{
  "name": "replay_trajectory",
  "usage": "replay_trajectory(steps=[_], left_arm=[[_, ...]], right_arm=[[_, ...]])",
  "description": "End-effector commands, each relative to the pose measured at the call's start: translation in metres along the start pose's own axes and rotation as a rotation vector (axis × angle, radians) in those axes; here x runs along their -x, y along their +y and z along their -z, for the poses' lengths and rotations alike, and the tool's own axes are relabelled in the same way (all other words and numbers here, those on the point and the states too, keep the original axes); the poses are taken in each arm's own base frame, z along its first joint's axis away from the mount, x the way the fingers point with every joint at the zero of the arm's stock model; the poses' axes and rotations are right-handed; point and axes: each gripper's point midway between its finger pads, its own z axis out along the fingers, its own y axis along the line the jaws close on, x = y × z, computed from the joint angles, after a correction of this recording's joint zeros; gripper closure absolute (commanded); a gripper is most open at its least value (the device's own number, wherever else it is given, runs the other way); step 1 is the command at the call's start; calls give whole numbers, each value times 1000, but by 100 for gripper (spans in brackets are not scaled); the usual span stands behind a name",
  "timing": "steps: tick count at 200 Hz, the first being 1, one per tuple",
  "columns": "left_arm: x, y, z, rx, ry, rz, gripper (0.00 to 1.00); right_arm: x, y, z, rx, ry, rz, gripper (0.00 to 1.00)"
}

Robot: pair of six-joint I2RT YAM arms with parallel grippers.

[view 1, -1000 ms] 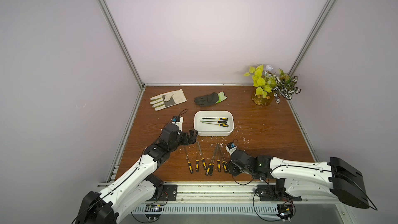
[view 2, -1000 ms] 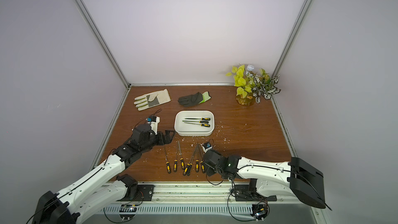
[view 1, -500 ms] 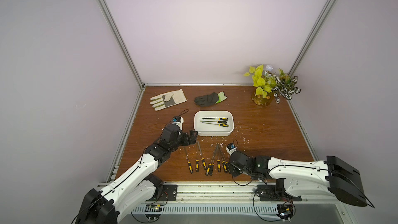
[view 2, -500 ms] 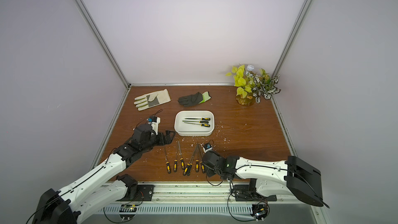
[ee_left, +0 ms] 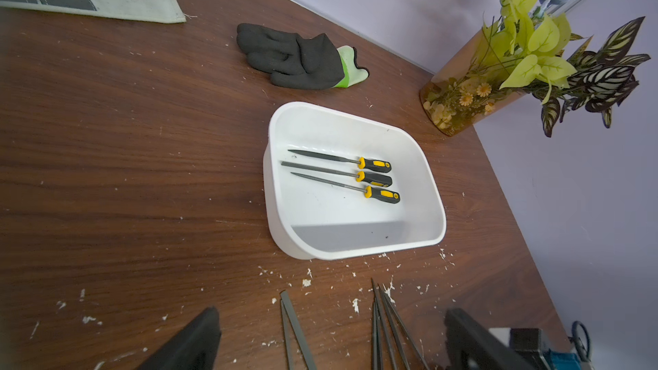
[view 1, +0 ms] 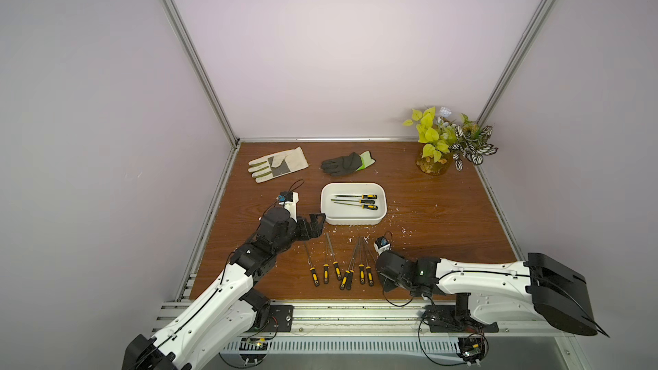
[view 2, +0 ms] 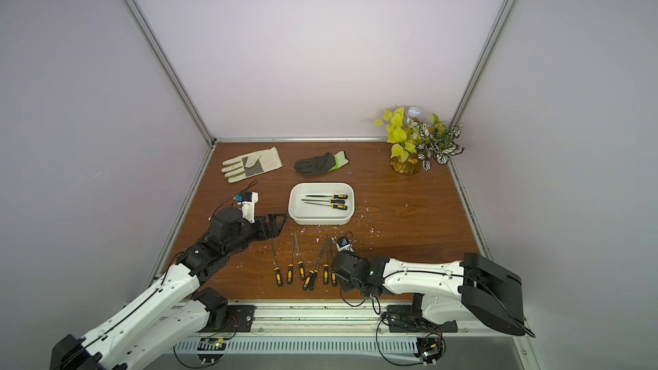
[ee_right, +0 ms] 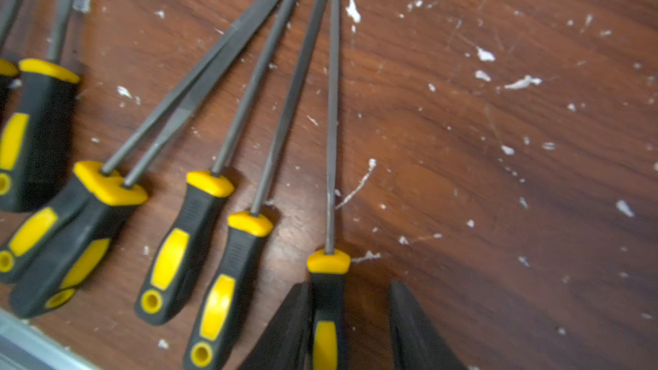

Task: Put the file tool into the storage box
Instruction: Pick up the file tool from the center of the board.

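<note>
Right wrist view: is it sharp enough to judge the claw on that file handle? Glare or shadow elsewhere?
Right wrist view: soft, worst at the edge handles; the file shows between the fingers of the right claw, one against it, one apart. Left wrist view: sharp, a grey shadow inside the tub. Top views: even light, no glare; that claw is hidden under the wrist.

Both top views: high at the front, looking down over the whole table [view 1: 445,215]. Wrist views: close and low; the left one shares the storage box [ee_left: 356,243].
</note>
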Motion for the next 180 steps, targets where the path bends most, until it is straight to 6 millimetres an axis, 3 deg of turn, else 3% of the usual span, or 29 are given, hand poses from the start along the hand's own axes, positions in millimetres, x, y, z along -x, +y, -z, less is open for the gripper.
replay_trajectory(steps=[1, 42, 89, 117, 139, 180], left_arm=[[-7, -1, -4, -6, 33, 5, 0], [-2, -11, -9, -47, 34, 30, 0], [11, -18, 0, -44, 12, 27, 0], [31, -32, 16, -67, -34, 9, 0], [46, -39, 26, -72, -79, -19, 0], [59, -46, 24, -55, -79, -39, 0]], right_arm=[[-3, -13, 6, -44, -4, -5, 60], [-13, -8, -2, 0, 15, -12, 63], [-13, -8, -4, -19, 14, 14, 79], [-3, -5, 10, 14, -39, 37, 87], [11, 9, 26, 107, -102, 84, 91], [30, 20, 50, 159, -159, 167, 97]])
